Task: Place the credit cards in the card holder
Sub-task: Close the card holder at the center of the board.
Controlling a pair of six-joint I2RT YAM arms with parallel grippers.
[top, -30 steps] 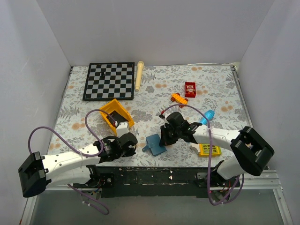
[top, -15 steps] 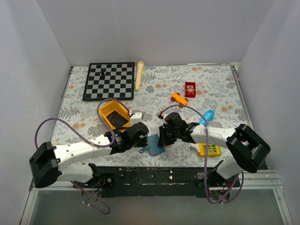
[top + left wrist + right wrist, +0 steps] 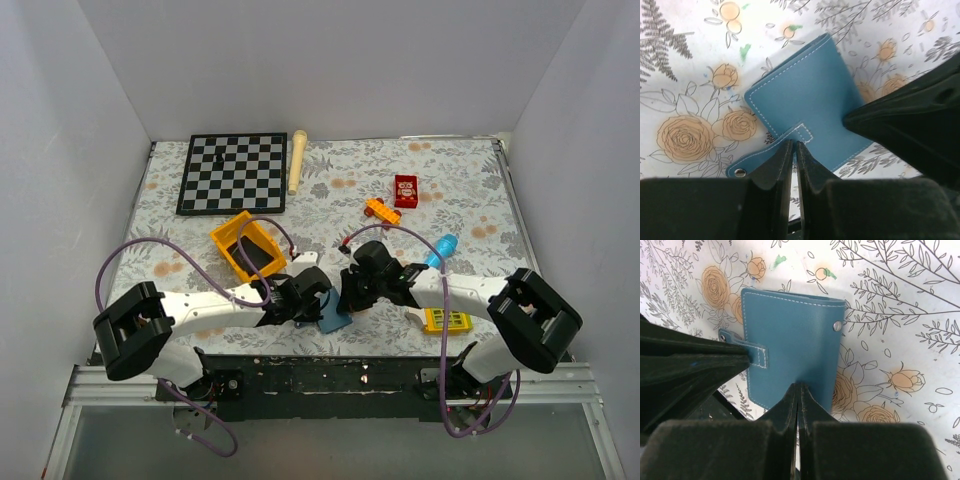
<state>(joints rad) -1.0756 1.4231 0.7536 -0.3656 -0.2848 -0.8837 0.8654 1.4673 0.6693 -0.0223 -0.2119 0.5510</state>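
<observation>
The flat slate-blue card holder [image 3: 335, 314] lies closed on the floral counter [image 3: 330, 200], lower centre of the top view. Our clenched right hand [image 3: 798, 388] rests on its cover; our left hand [image 3: 794, 146] pinches at the snap tab [image 3: 801, 134], grip uncertain. We should lift the tab slowly.

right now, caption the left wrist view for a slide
Left pincer at the unfastened snap tab of the closed card holder; right pincer at its edge.
</observation>
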